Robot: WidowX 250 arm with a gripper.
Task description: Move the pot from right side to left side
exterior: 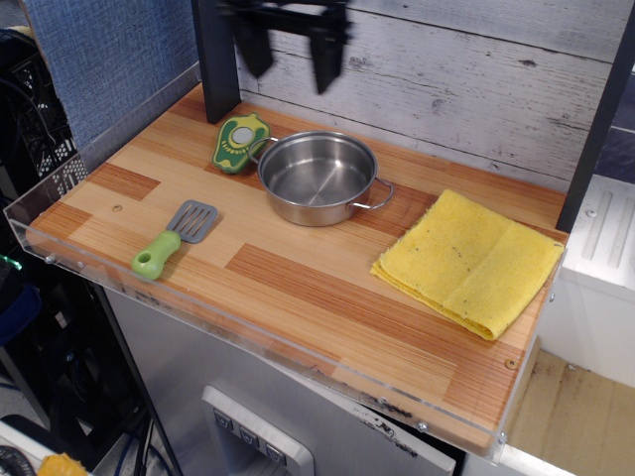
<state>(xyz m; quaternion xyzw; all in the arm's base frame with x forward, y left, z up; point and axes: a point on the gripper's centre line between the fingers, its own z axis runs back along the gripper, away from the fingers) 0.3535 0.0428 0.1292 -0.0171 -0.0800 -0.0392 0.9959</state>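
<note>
The tabletop [298, 288] carries everything. The yellow cloth [468, 260] lies near its right edge. The pot [317, 178] stands empty near the back edge, about mid-width, touching or just beside the avocado toy [238, 142]; if I push it left, I judge it would shove that toy. The spatula [175, 236] lies near the front-left corner. My claw [288, 45] hangs above the pot, prongs apart, holding nothing.

No readable text, labels, brands or numbers are showing anywhere. The pot [317, 178] is showing a plain surface, the cloth [468, 260] small dark specks and the table [298, 288] a wood grain.
</note>
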